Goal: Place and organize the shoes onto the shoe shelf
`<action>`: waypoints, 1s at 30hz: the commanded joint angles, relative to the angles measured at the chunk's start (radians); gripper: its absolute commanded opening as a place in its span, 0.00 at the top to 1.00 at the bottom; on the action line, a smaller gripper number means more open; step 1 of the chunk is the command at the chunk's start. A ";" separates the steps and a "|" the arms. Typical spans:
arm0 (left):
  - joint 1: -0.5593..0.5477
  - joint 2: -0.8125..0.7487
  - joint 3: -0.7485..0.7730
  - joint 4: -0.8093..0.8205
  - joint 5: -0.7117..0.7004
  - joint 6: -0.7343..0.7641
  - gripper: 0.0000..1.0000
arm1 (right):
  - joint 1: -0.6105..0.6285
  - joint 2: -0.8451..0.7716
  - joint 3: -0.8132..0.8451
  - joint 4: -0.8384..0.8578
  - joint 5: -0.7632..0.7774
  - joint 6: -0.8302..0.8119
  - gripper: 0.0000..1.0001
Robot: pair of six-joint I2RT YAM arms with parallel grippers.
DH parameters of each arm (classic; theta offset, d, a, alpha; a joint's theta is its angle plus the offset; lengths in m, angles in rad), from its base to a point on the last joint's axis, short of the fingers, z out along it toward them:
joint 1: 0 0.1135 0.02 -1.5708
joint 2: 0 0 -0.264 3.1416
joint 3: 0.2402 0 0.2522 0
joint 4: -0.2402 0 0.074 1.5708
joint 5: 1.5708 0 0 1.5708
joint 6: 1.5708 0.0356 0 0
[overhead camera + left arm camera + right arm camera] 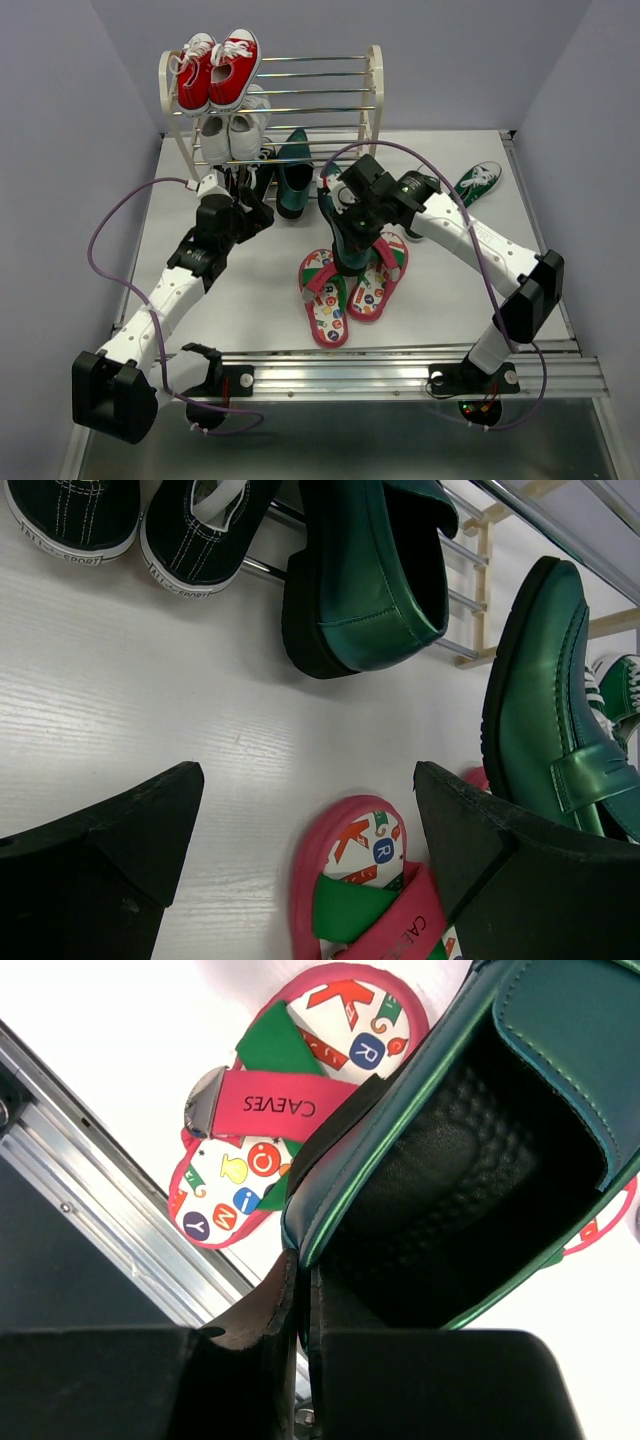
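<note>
The shoe shelf (pixel 372 100) stands at the back. One dark teal slip-on (pixel 292 175) leans on its bottom rods; it also shows in the left wrist view (pixel 370 570). My right gripper (pixel 352 232) is shut on the heel wall of the other teal slip-on (pixel 470 1150) and holds it above the red flip-flops (pixel 325 298). My left gripper (pixel 256 212) is open and empty, hovering just left of a flip-flop's toe (pixel 372 880). One green sneaker (pixel 478 182) lies at the right. Another green sneaker (pixel 330 178) is mostly hidden behind the right arm.
Red sneakers (pixel 218 70) sit on the top tier, white sneakers (pixel 232 128) on the middle one, and black sneakers (pixel 130 520) at the bottom left. A metal rail (pixel 400 370) runs along the near table edge. Purple cables loop over both arms.
</note>
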State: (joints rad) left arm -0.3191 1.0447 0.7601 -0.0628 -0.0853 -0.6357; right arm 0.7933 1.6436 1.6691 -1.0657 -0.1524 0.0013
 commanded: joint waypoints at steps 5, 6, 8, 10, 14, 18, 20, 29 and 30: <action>0.008 -0.037 0.035 0.035 -0.001 0.019 0.01 | 0.004 0.041 0.121 0.112 0.071 -0.049 0.99; 0.008 -0.038 0.035 0.035 -0.001 0.019 0.01 | 0.004 0.044 0.123 0.115 0.083 -0.049 0.99; 0.008 -0.038 0.033 0.034 -0.002 0.019 0.01 | 0.004 0.053 0.124 0.118 0.100 -0.058 0.99; 0.008 -0.038 0.033 0.034 -0.001 0.019 0.01 | 0.004 0.070 0.135 0.121 0.106 -0.061 0.99; 0.009 -0.038 0.031 0.031 -0.001 0.018 0.01 | 0.004 0.100 0.158 0.136 0.184 -0.060 0.99; 0.009 -0.035 0.028 0.032 -0.004 0.014 0.01 | 0.004 0.134 0.182 0.158 0.267 -0.034 0.99; 0.012 -0.031 0.025 0.031 -0.004 0.011 0.01 | 0.004 0.145 0.192 0.177 0.283 -0.029 0.99; 0.012 -0.023 0.030 0.020 0.002 0.004 0.01 | -0.006 0.208 0.227 0.251 0.347 -0.029 0.99; 0.012 -0.026 0.030 0.018 0.002 0.002 0.01 | -0.006 0.212 0.230 0.260 0.356 -0.030 0.99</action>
State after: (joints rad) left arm -0.3122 1.0328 0.7601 -0.0589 -0.0853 -0.6365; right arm 0.7925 1.8614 1.8156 -0.9661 0.1127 -0.0189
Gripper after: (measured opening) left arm 0.986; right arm 0.066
